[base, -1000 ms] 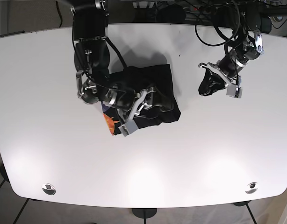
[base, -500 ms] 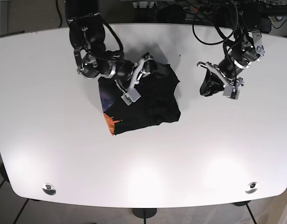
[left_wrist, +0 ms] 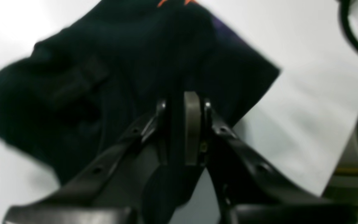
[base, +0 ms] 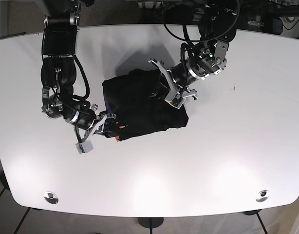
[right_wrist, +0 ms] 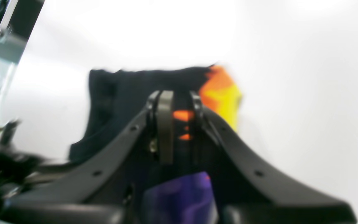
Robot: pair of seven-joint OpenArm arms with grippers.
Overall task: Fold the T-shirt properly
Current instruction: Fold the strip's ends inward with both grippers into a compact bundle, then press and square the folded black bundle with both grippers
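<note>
- We see both arms have moved since the earlier frame: the left gripper point(base: 170, 92), then parked well off to the side of the T-shirt point(base: 144, 105), now hovers above its upper right part.
- Its jaws are pressed together, empty, above the black fabric point(left_wrist: 179, 130).
- The right gripper point(base: 104, 127) has dropped from the shirt's top to its lower-left corner, closing in the air above the orange print point(right_wrist: 221, 93).
- The shirt lies bunched below both claws on the white table point(base: 213, 161).

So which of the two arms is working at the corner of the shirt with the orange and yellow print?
The right arm, on the base view's left: its fingers hover above the T-shirt at the orange print. The left gripper is above the plain black part.
</note>
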